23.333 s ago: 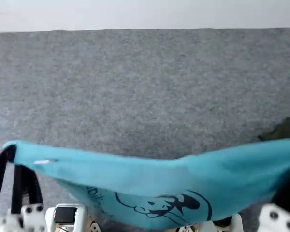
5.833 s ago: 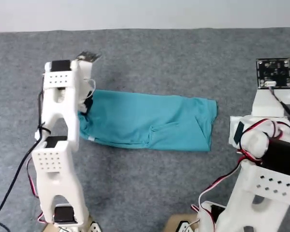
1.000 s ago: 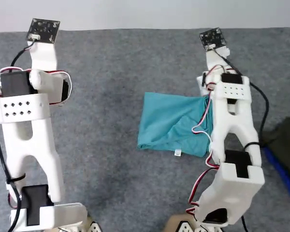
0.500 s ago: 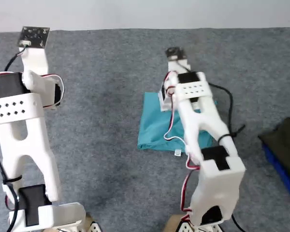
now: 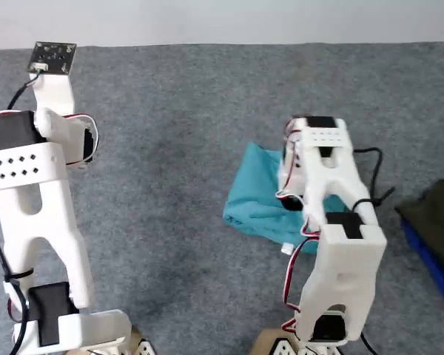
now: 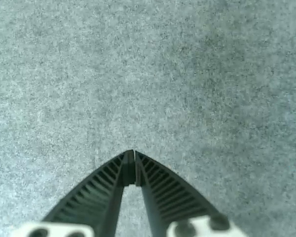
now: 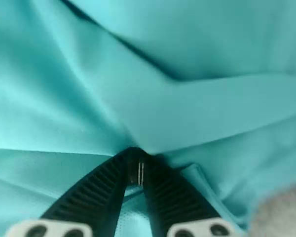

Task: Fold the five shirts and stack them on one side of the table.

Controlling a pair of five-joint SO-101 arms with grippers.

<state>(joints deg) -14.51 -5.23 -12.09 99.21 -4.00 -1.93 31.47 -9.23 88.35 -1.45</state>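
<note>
**Desk:** What is going on from overhead?
**Photographer:** The right arm (image 5: 331,185) is leaning over the teal shirt (image 5: 255,203), which is lying folded on the grey counter (image 5: 170,96). The arm is covering much of the shirt's right part. The left arm (image 5: 37,185) is standing well apart from the shirt, off its left side. A dark cloth (image 5: 438,207) is sitting well apart on the shirt's other side.

**Desk:** And the left wrist camera?
**Photographer:** The left claw (image 6: 133,160) is hanging over bare counter with its fingers pressed together on nothing. A sliver of the shirt is showing far off.

**Desk:** The right wrist camera?
**Photographer:** The right claw (image 7: 136,160) is pressing on a ridge of the shirt, its fingers shut on nothing. Creases are running away from it all round.

**Desk:** What could go wrong from here?
**Photographer:** Judging by that press from above, the claw may be shifting the top layer alone. A pull toward the stacking side could be peeling the fold open or dragging the bundle crooked. The counter looks grippy, so the lower layers may be lagging.

**Desk:** Which way is the shirt pointing?
**Photographer:** From overhead, its long axis is seeming to run slantwise. One corner is aiming at the counter's far edge, and the hem with the white tag (image 5: 287,249) is facing the arms' bases. The covered part is leaving that uncertain.
</note>
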